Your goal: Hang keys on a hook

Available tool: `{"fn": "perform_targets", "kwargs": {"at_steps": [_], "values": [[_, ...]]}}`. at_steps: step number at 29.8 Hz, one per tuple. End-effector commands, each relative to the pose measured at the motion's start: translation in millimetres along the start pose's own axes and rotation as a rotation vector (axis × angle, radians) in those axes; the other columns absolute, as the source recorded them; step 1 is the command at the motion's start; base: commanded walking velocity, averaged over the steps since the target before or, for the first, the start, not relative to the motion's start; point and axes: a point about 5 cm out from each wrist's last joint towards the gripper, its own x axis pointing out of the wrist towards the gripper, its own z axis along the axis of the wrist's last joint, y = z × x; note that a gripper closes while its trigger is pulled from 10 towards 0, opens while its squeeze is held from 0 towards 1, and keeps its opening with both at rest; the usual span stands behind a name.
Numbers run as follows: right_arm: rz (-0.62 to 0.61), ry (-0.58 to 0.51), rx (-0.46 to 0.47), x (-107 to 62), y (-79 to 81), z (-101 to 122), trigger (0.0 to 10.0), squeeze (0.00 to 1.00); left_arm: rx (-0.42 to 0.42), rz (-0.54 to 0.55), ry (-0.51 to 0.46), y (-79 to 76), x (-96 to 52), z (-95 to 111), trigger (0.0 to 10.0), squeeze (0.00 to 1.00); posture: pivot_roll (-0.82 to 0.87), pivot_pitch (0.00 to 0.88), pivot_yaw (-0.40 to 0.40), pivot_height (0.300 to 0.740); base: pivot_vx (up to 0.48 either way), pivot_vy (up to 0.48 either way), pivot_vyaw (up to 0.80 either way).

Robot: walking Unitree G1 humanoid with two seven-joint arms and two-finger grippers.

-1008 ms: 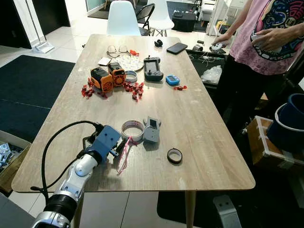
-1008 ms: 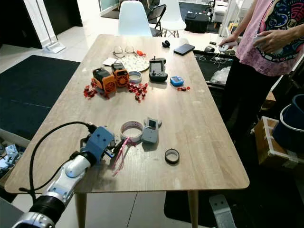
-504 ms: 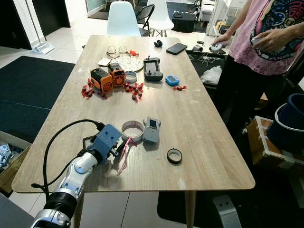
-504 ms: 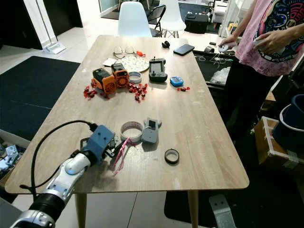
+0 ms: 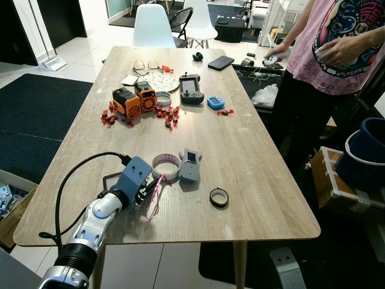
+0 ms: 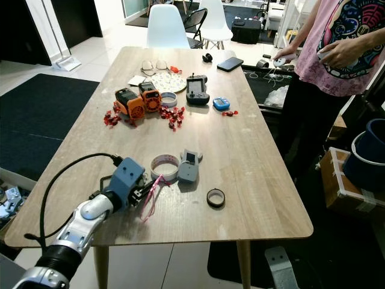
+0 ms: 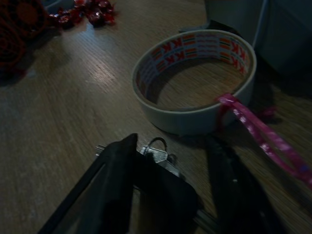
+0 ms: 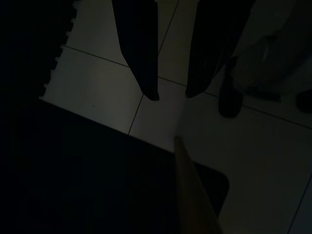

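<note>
Keys (image 7: 158,152): on surface (image 5: 252,156), near-left, just beside tape roll (image 7: 195,78); pink strap (image 7: 265,139) trails from the roll.
Left pincer (image 7: 170,180): spread, fingers either side of the keys, not clenched on them.
Right pincer (image 8: 170,92): idle, parted, above floor.
Progress: early; judged pickup under way, lift and hanging remain. Hook not spotted.

Left gripper (image 5: 146,194) low on table (image 5: 252,150), near edge – keys (image 7: 156,150) between fingers, tape roll's strap (image 5: 154,195) trailing right. Tape roll (image 5: 166,166) just beyond, small device (image 5: 190,164) right of it, ring (image 5: 219,197) further right.
</note>
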Motion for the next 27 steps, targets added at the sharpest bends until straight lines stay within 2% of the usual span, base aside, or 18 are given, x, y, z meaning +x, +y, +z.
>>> {"fn": "perform_targets", "kwargs": {"at_steps": [1,9,10,11,12,13,15,17,19,27], "values": [[0.004,0.013,0.012,-0.5,2.2,-3.6,10.0,0.0,-0.02,-0.033,0.132,-6.1,-8.8,-27.2,0.0,0.0,0.05,0.092,-0.055,0.74,0.0,0.0,0.0],[0.004,0.013,0.015,-0.6,2.6,-3.7,10.0,0.0,-0.022,-0.044,0.133,-6.2,-10.0,-26.8,0.0,0.0,0.05,0.092,-0.056,0.74,0.0,0.0,0.0],[0.004,0.013,0.016,-0.5,2.5,-3.7,10.0,0.0,-0.016,-0.045,0.132,-4.8,-11.2,-26.3,0.6,0.0,0.05,0.093,-0.057,0.74,0.0,0.0,0.0],[0.004,0.013,0.016,-0.5,2.5,-3.7,10.0,0.0,-0.016,-0.045,0.132,-4.8,-11.2,-26.3,0.6,0.0,0.05,0.093,-0.057,0.74,0.0,0.0,0.0],[0.004,0.014,0.016,-0.5,2.5,-3.7,10.0,0.0,-0.009,-0.047,0.129,-4.0,-11.8,-25.7,1.1,0.0,0.05,0.093,-0.057,0.74,0.0,0.0,0.0],[0.003,0.014,0.016,-0.5,2.3,-3.7,10.0,0.0,0.0,-0.055,0.124,-3.1,-12.7,-24.2,3.1,0.0,0.05,0.093,-0.056,0.74,0.0,0.0,0.0],[0.003,0.013,0.017,-0.5,2.2,-3.6,10.0,0.0,0.009,-0.065,0.119,-2.3,-13.5,-22.5,3.1,0.0,0.05,0.093,-0.056,0.74,0.0,0.0,0.0],[0.003,0.013,0.017,-0.5,2.3,-3.5,10.0,0.0,0.021,-0.072,0.113,-0.5,-14.7,-20.7,8.7,0.0,0.05,0.092,-0.056,0.74,0.0,0.0,0.0],[0.003,0.013,0.018,-0.5,2.4,-3.5,10.0,0.0,0.039,-0.079,0.108,3.2,-16.8,-19.3,10.0,0.0,0.05,0.092,-0.056,0.74,0.0,0.0,0.0],[0.003,0.014,0.018,-0.5,2.4,-3.6,10.0,0.0,0.064,-0.103,0.08,9.0,-21.5,-13.9,10.0,0.0,0.05,0.093,-0.056,0.74,0.0,0.0,0.0]]}}
